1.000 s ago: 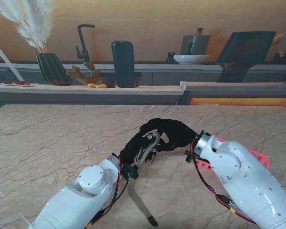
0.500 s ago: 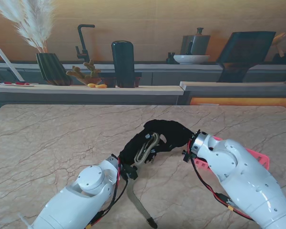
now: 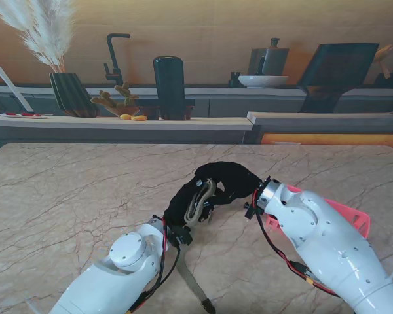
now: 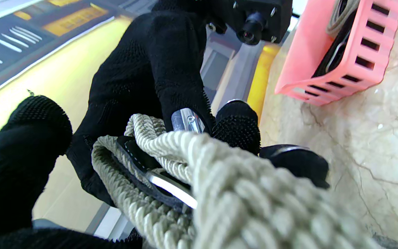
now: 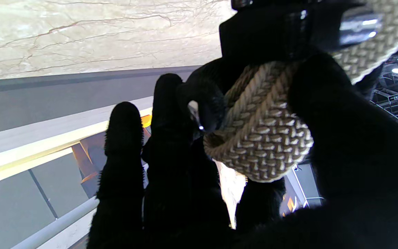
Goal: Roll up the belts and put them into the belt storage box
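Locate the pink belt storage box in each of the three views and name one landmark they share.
Stand view: the pink belt storage box lies at the right, mostly hidden behind the right arm.
Left wrist view: the box fills a corner, on the marble table, a rolled belt already inside.
Right wrist view: not in it.
Shared landmark: the beige woven belt, held between both black-gloved robot hands.

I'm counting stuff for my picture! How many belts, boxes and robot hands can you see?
Belts: 2, a braided beige belt held in both hands, and another belt in the box
Boxes: 1, the pink box
Robot hands: 2, the left hand and the right hand
Total: 5
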Controlling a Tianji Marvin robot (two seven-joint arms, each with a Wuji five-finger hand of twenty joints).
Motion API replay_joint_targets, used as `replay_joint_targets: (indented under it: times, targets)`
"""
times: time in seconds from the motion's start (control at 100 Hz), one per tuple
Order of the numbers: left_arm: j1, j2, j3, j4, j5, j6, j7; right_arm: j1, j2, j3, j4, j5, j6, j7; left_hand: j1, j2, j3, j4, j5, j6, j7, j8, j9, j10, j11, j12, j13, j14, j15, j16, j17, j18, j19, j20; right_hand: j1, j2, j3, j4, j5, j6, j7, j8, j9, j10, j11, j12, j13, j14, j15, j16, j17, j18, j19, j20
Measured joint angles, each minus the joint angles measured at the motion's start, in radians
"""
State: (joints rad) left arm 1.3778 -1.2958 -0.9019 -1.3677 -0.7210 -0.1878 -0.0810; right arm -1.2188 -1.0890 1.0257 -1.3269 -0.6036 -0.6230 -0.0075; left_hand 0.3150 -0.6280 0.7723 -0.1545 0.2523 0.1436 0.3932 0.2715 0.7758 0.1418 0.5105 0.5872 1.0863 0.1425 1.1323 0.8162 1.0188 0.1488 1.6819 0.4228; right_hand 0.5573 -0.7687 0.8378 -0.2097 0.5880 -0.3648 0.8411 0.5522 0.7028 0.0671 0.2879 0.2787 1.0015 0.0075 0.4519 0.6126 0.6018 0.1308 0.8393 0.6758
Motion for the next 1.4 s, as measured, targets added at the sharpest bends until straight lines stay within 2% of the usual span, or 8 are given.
replay_joint_targets:
  times: [0.24,0.54,0.57,0.63,0.81,1.06,1.22,1.4]
  targets:
    - [0.017,-0.022,0.019,-0.032,0.115,-0.035,0.187,-0.007,-0.019,-0.010,0.018,-0.047,0.007,-0.116,0.000,-0.021,0.019,-0.008,0.010,0.007,0.034,0.001,0.002,-0.021,0.003,-0.109,0.022,-0.040,0.031,0.002,0.014,-0.041,0.009,0.024,0.028,-0.051,0.023,-0.001,0.032,-0.001,0.002,-0.032,0.038,-0.055,-0.010,-0.007,-0.008,0.036,-0.027,-0.001,-0.008,0.002,0.014,0.000]
    - [0.030,-0.039,0.021,-0.042,0.130,-0.051,0.257,-0.064,-0.028,0.017,-0.026,-0.111,0.054,-0.196,0.000,-0.021,0.019,-0.008,-0.036,0.036,0.041,0.001,-0.006,-0.021,-0.005,-0.132,0.022,-0.040,0.031,0.003,0.015,-0.041,0.010,0.025,0.039,-0.051,0.047,-0.001,0.032,-0.030,0.012,-0.057,0.159,-0.121,0.036,0.008,-0.067,0.066,-0.027,0.002,-0.121,0.082,0.003,0.000]
    - [0.031,-0.039,0.019,-0.044,0.131,-0.053,0.262,-0.066,-0.029,0.015,-0.023,-0.113,0.054,-0.211,0.000,-0.021,0.019,-0.008,-0.059,-0.035,0.041,0.002,-0.006,-0.007,-0.005,-0.138,0.022,-0.033,0.031,0.003,0.015,-0.041,0.010,0.025,0.039,-0.051,0.045,-0.012,0.032,-0.038,0.025,-0.057,0.234,-0.083,0.142,0.056,-0.068,0.066,-0.027,0.002,-0.128,0.082,0.001,0.000]
    - [0.031,-0.040,0.018,-0.050,0.139,-0.058,0.281,-0.070,-0.032,0.012,-0.017,-0.124,0.054,-0.250,0.000,-0.021,0.017,-0.008,-0.069,-0.070,0.041,0.002,-0.006,0.000,-0.005,-0.139,0.022,-0.020,0.030,0.003,0.015,-0.032,0.010,0.026,0.039,-0.042,0.045,-0.012,0.032,-0.045,0.039,-0.057,0.259,-0.082,0.172,0.070,-0.077,0.066,-0.027,0.002,-0.129,0.083,0.000,0.000]
    - [0.031,-0.046,0.020,-0.053,0.164,-0.059,0.312,-0.076,-0.039,0.008,-0.011,-0.163,0.059,-0.306,0.000,-0.021,0.015,-0.008,-0.069,-0.081,0.040,-0.001,-0.006,0.000,0.005,-0.139,0.022,-0.019,0.033,0.013,0.015,-0.031,0.010,0.026,0.039,-0.042,0.065,-0.013,0.034,-0.048,0.059,-0.069,0.280,-0.082,0.172,0.077,-0.084,0.069,-0.025,0.006,-0.130,0.084,0.000,0.000]
    - [0.031,-0.043,0.019,-0.049,0.148,-0.054,0.289,-0.075,-0.040,0.012,-0.008,-0.122,0.043,-0.272,0.030,0.012,-0.061,-0.005,-0.069,-0.082,0.040,-0.001,-0.002,0.036,0.029,-0.141,0.015,-0.015,0.032,0.013,0.010,-0.024,0.012,0.026,0.051,-0.071,0.067,-0.024,0.126,-0.048,0.072,-0.208,0.366,-0.074,0.138,0.060,-0.047,0.112,0.011,0.011,-0.085,0.085,-0.001,0.000]
    - [0.037,-0.044,0.011,-0.055,0.149,-0.042,0.283,-0.080,-0.040,0.034,-0.026,-0.069,0.034,-0.197,0.107,0.098,-0.219,-0.004,-0.069,-0.082,0.040,-0.001,0.002,0.045,0.045,-0.141,-0.172,0.050,-0.146,0.020,-0.227,0.049,-0.052,0.086,0.077,-0.135,0.067,-0.024,0.199,-0.047,0.098,-0.258,0.409,-0.067,0.129,0.049,-0.028,0.138,0.011,0.011,-0.062,0.088,0.007,0.000]
    - [0.035,-0.045,-0.001,-0.064,0.245,-0.026,0.305,-0.115,-0.042,0.064,-0.061,-0.077,0.063,-0.220,0.163,0.147,-0.333,0.025,-0.068,-0.082,-0.001,-0.001,0.002,0.047,0.047,-0.132,-0.397,0.090,-0.507,-0.086,-0.580,0.149,-0.445,0.132,0.078,-0.160,0.067,-0.024,0.218,-0.047,0.111,-0.273,0.465,-0.075,0.129,0.049,-0.017,0.139,0.017,0.024,-0.055,0.089,0.010,0.000]
